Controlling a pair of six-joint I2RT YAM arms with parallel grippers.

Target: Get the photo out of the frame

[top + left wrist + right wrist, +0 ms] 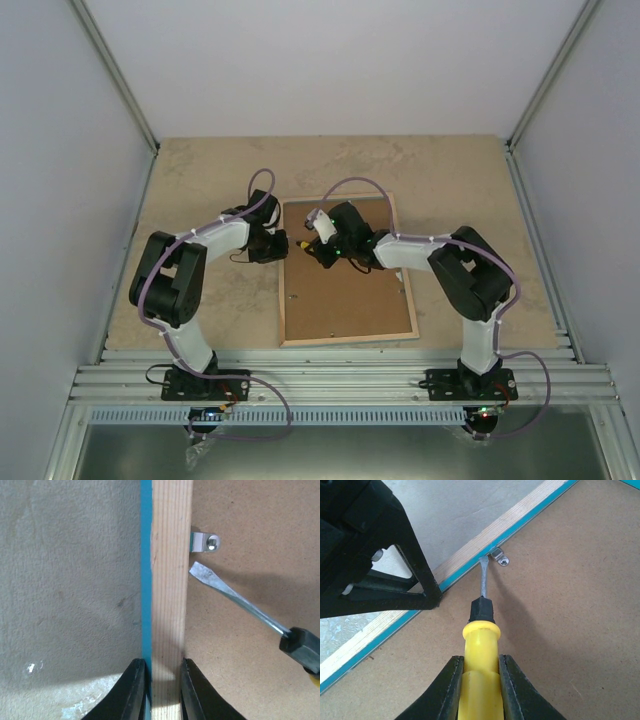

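While clamped on the frame (170, 605), keeps the left fingers (132, 690) only narrowly apart, one against the turquoise outer edge, the other against the inner side of the pale wood rail. Grips that rail alone, with nothing else between them.

Shows, further along the rail, a small metal tab (205, 542) screwed to the brown backing board (250, 655) and butted against the wood. Puts the flat tip of a screwdriver (215, 583) just short of that tab, beside the rail's inner edge. Cannot tell whether the tip touches the board or hangs just over it.

Pinches the screwdriver's yellow handle between the right fingers (447, 690), one on each side, drawn in tight against the plastic. Points the black collar and steel shaft away from them toward the tab and the rail.

Seen from above, meets near the far half of the frame's left side, the left fingers from outside the rail, the right fingers from over the board.

Lies flat on the beige counter (200, 170) between the two arms, wood rim up, with the brown board filling the opening inside it. Cannot see the photo in any view; shows only the back of the board where it would sit.
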